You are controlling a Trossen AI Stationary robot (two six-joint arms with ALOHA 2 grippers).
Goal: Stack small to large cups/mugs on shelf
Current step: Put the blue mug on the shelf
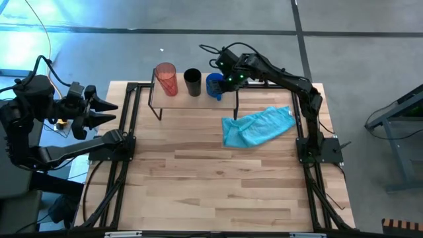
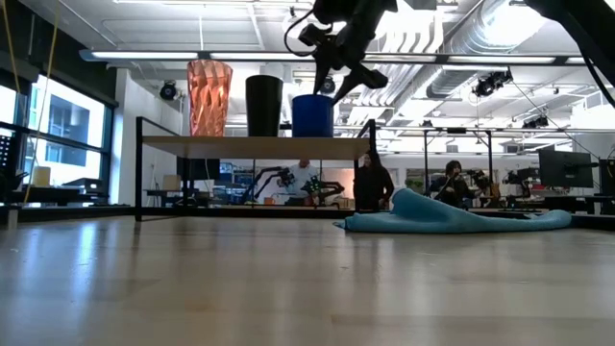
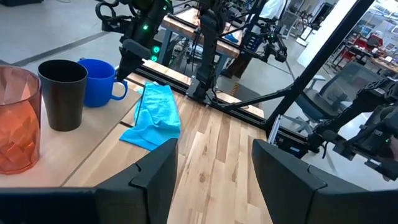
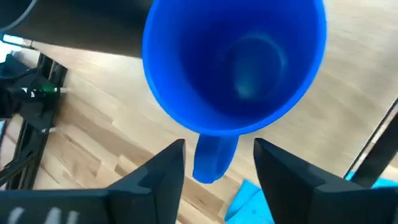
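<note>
- I see all three cups standing upright in a row on the shelf point(image 1: 198, 100) at the far edge of the table point(image 1: 218, 178): the orange-red tumbler point(image 1: 166, 79) at the left end, the black cup point(image 1: 192, 82) in the middle, the blue mug point(image 1: 214, 85) on the right.
- My right gripper point(image 1: 222, 74) hangs just above the blue mug's handle side; in the right wrist view its fingers point(image 4: 155, 171) are spread on either side of the handle point(image 4: 213, 158), not closed on it.
- My left gripper point(image 1: 106, 111) waits off the table's left edge, well apart from the shelf, fingers spread and holding nothing.
- A light-blue cloth point(image 1: 258, 125) lies crumpled on the table, near the shelf's right legs.
</note>
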